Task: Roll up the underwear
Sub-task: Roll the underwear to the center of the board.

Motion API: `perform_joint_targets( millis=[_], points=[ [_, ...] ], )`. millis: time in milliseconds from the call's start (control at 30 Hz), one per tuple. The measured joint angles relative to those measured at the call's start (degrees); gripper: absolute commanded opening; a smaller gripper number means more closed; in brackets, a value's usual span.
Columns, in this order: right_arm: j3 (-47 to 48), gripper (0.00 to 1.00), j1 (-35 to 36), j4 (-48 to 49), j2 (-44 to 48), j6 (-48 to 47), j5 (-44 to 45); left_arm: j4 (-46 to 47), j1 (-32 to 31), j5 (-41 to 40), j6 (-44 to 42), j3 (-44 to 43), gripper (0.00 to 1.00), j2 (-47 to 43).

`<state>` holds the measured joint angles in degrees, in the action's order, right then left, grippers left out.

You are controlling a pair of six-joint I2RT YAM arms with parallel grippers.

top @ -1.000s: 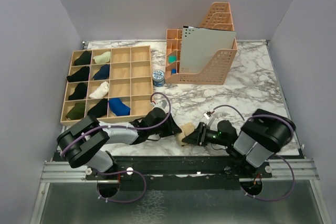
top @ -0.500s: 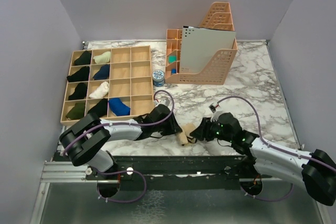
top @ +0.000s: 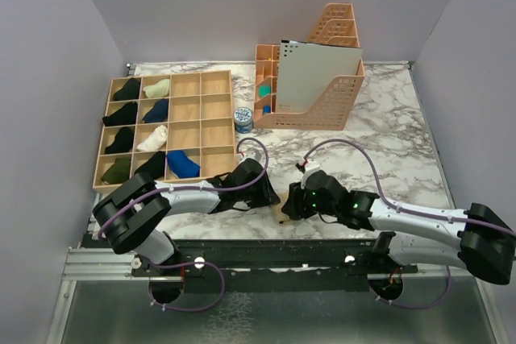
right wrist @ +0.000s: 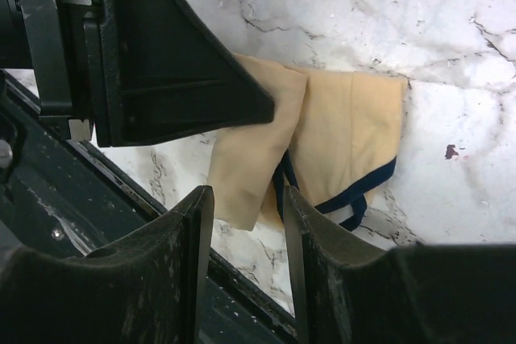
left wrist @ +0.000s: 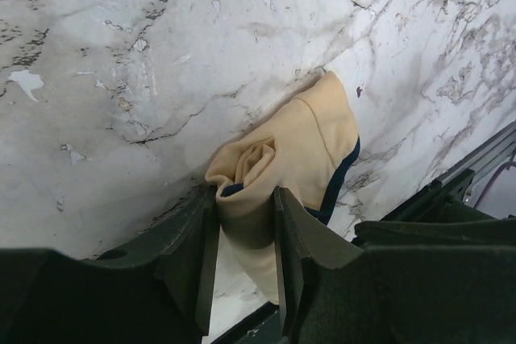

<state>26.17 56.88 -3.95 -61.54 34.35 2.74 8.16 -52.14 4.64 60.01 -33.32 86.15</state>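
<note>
Lying at the table's (top: 387, 142) near edge: tan underwear (left wrist: 282, 159), navy-trimmed, partly rolled. Left gripper (left wrist: 246, 207) clamped on the rolled end; right gripper (right wrist: 246, 207) parted, empty, at the loose flap. Best handling: tight roll, flap tucked. Divider tray (top: 214, 130): rolled garments (top: 153, 138), left columns. File holder (top: 322, 110): white folder (top: 318, 74).

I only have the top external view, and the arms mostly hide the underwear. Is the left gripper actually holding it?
Observer: Yes. The left wrist view shows the left gripper clamped on the tan underwear at its rolled end.
Operator: And the right one?
Observer: The right gripper has its jaws apart, straddling a loose flap, not visibly pinching it.
Operator: Fully rolled?
Observer: No; a flat part with navy trim lies unrolled on the marble table.
</note>
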Motion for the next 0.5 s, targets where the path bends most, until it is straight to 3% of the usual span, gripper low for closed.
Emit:
perform_joint_targets(
  millis=[500],
  points=[
    [10.8,0.43,11.6,-3.3,-15.3,2.0,13.6,-0.1,0.0,0.1,0.9,0.0,0.36,0.0]
  ],
)
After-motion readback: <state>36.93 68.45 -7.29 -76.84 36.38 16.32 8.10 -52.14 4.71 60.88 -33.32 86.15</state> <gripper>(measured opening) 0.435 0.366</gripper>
